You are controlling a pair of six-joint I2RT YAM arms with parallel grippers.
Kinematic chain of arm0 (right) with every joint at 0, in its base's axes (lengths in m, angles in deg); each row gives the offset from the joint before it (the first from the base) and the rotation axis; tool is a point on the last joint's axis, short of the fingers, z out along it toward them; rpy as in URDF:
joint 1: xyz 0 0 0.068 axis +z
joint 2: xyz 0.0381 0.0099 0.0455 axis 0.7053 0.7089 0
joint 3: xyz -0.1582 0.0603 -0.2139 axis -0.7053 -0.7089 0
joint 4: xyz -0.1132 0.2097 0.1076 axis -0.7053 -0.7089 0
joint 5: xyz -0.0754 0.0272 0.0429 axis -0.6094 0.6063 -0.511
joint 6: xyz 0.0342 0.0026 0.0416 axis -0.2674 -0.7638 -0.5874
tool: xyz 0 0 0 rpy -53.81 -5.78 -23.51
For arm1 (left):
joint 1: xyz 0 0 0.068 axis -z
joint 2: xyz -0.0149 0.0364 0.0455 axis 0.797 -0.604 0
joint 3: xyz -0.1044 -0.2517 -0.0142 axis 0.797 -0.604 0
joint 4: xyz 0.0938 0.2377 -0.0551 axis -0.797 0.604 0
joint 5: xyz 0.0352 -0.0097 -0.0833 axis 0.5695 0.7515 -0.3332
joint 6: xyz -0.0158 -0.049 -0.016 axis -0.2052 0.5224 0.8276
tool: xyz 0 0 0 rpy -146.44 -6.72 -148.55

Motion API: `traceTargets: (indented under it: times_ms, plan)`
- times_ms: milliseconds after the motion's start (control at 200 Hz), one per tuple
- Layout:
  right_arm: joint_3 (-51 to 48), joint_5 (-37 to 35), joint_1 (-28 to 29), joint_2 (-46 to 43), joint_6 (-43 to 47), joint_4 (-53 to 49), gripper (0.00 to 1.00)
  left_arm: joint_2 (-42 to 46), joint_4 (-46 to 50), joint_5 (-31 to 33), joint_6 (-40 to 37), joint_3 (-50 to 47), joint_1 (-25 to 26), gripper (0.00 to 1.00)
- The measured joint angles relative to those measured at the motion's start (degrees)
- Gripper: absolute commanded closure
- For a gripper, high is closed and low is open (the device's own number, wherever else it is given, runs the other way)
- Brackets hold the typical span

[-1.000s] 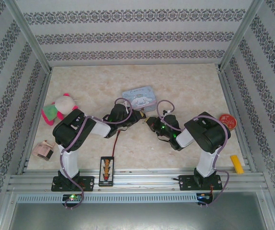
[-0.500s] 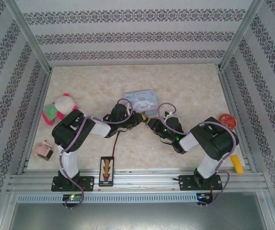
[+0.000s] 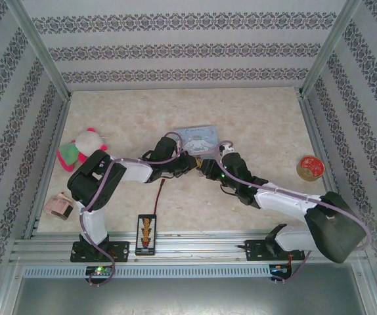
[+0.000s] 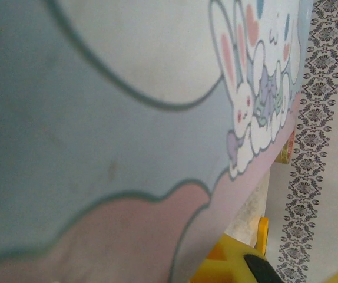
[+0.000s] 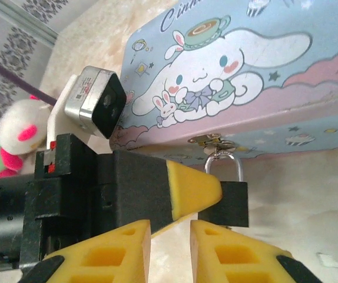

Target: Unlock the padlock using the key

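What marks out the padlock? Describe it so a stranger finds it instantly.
Find the pale blue cartoon tin at mid-table. On its front edge's clasp hangs the padlock. It is tiny, with a dark square body and thin silver shackle.

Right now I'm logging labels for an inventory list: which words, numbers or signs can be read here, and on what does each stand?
"Cinn", in script and cut off by the picture's edge, on the lid of the blue tin.
Sticker on the silver camera module: too small to read.
Markings on the black strip by the arm bases: too blurred to read.
Print on the red roll: too blurred to read.
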Motion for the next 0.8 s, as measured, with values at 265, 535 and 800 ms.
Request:
traceTargets:
  times_ms: [265, 535, 800]
  plan:
    - [4.9, -6.4, 4.3, 0.8, 9.2, -15.9, 0.75, 1.1, 3.0, -1.0, -0.2, 0.2, -1.2, 1.00]
    - [13.6, -9.2, 8.7, 9.3, 15.3, -22.6, 0.64, 1.1, 5.7, -1.5, -0.7, 1.4, -1.4, 1.00]
    - [18.5, -10.2, 9.6, 14.4, 18.4, -25.4, 0.64, 1.2, 6.1, -1.8, -0.9, 1.5, -1.6, 1.00]
